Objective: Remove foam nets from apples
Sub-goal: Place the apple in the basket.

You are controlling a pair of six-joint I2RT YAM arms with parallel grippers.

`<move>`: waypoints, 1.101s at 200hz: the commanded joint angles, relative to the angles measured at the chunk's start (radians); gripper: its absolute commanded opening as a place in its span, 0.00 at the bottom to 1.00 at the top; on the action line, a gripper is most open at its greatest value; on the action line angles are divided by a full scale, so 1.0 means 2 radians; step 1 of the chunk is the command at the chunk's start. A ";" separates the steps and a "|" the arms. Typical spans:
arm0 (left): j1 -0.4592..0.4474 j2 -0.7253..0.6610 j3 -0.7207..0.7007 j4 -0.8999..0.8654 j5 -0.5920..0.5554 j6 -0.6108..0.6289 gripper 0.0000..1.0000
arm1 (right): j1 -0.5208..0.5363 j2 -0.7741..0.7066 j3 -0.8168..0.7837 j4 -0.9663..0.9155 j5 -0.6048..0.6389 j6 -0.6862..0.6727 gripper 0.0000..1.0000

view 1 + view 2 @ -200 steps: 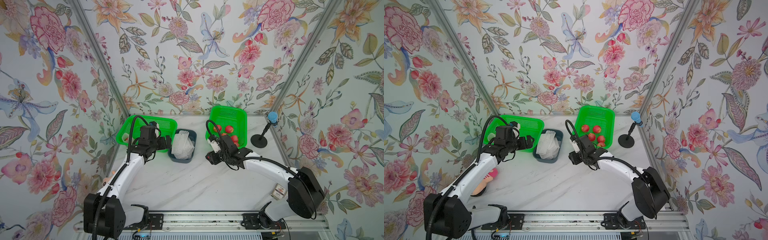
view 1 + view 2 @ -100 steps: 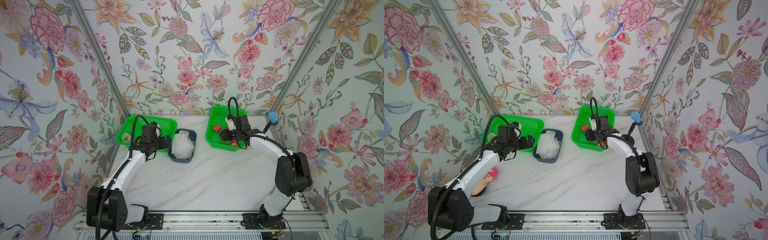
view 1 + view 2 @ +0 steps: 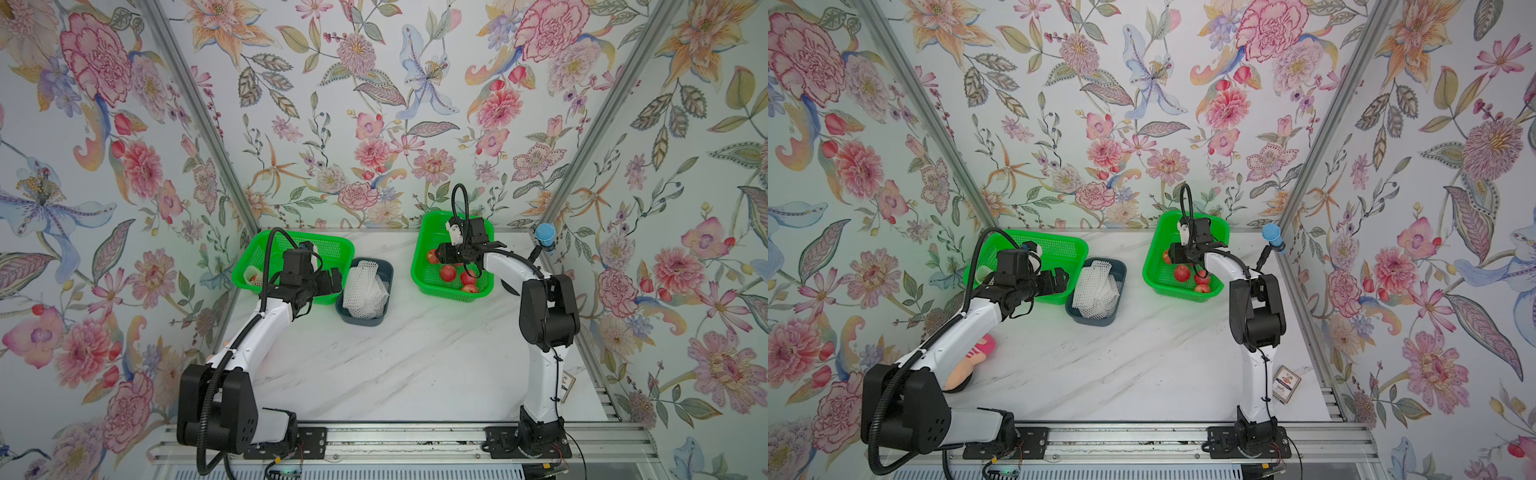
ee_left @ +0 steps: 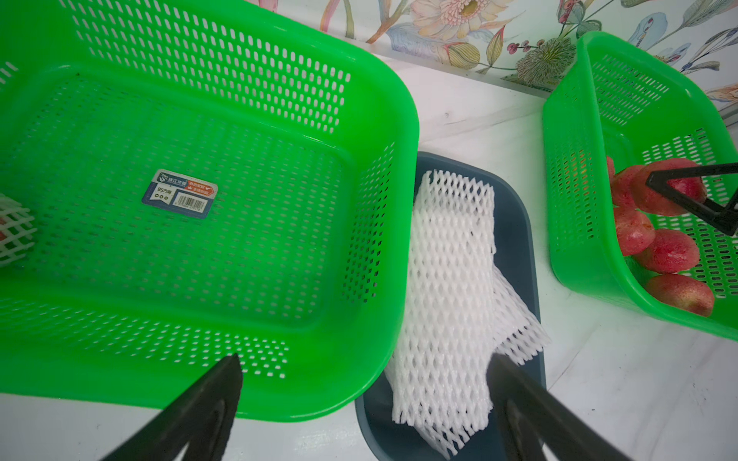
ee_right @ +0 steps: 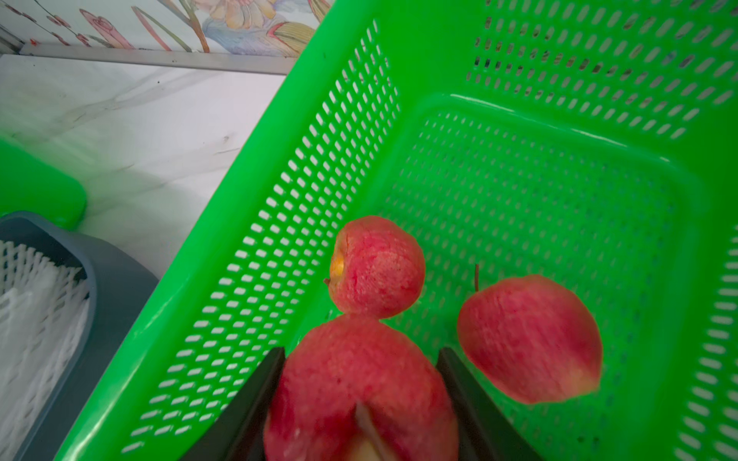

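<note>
The right gripper (image 5: 361,353) clamps a bare apple (image 5: 359,395) over the green basket (image 3: 446,294), right of centre in both top views. The left gripper (image 4: 363,359) gapes empty beside the foam nets (image 3: 365,286), which lie in the central grey bin (image 3: 360,320).

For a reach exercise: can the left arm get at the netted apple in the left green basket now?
Probably yes: the left gripper is open and empty over the green basket's rim; the netted apple lies uncovered in its corner.
</note>
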 commanded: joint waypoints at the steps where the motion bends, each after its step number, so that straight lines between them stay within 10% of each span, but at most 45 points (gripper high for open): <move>1: 0.010 0.007 -0.004 0.005 -0.013 0.009 0.99 | -0.002 0.033 0.040 -0.023 0.019 -0.002 0.48; 220: 0.051 -0.025 -0.009 -0.025 -0.023 0.035 0.99 | 0.003 0.134 0.224 -0.148 0.065 -0.042 0.76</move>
